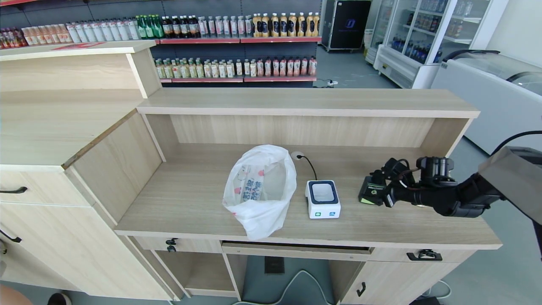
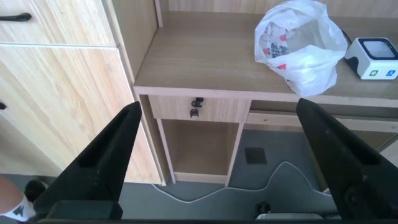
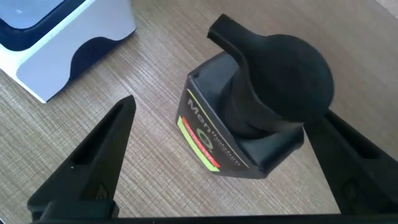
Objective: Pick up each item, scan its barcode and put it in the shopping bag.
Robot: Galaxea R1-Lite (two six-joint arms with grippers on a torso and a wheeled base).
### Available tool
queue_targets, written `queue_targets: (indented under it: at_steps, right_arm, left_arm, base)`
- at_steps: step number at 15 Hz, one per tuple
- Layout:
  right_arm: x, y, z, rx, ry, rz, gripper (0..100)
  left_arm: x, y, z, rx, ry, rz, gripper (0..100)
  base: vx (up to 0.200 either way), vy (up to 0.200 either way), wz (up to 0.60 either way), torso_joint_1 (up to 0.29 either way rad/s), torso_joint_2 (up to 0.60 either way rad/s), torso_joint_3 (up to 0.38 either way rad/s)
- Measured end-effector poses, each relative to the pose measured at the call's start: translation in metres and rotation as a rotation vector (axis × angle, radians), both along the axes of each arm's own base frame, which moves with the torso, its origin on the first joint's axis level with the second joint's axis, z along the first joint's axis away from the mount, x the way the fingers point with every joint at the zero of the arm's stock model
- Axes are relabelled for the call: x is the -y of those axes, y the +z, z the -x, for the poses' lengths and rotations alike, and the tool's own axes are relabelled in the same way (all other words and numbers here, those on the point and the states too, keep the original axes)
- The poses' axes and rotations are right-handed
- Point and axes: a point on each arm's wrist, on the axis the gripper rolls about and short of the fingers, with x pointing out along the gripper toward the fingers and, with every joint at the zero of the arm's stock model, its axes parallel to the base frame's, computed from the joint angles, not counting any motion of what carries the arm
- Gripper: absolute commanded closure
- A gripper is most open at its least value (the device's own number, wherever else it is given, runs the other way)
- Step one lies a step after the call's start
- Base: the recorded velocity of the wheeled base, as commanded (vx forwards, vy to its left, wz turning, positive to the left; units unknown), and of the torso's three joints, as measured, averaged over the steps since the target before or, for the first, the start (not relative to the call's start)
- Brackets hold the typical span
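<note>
A black bottle (image 1: 371, 190) with a green and red label and a rounded black cap stands on the wooden counter (image 1: 190, 199), right of the scanner. My right gripper (image 1: 382, 186) is at this bottle (image 3: 249, 130). In the right wrist view the right gripper (image 3: 227, 115) is open, one finger on each side of the bottle and only the left one clearly apart from it. The white plastic shopping bag (image 1: 260, 190) lies open-mouthed left of the white and blue scanner (image 1: 323, 198). My left gripper (image 2: 219, 109) is open and holds nothing, raised in front of the counter.
A cable runs from the scanner to a hole at the back of the counter. A raised shelf (image 1: 309, 103) overhangs the back, and a tall cabinet (image 1: 63, 127) walls the left side. Drawers and a keyed lock (image 2: 196, 107) sit under the counter's front edge.
</note>
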Motion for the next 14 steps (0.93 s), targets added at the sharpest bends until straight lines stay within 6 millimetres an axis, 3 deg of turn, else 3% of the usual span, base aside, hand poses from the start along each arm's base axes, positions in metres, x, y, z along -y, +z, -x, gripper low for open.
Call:
queue_targets:
  at_steps: [7, 8, 14]
  right_arm:
    - [-0.006, -0.018, -0.003, -0.022, 0.021, 0.011, 0]
    - [-0.007, -0.019, -0.004, -0.024, 0.022, 0.011, 100]
    - [-0.001, -0.006, -0.003, 0.009, 0.008, 0.020, 100]
  left_arm:
    - [0.000, 0.000, 0.000, 0.000, 0.000, 0.000, 0]
    - [0.000, 0.000, 0.000, 0.000, 0.000, 0.000, 0]
    - [0.000, 0.000, 0.000, 0.000, 0.000, 0.000, 0]
  base:
    - [0.000, 0.000, 0.00, 0.000, 0.00, 0.000]
    - [0.000, 0.000, 0.00, 0.000, 0.00, 0.000]
    - [0.000, 0.000, 0.00, 0.000, 0.00, 0.000]
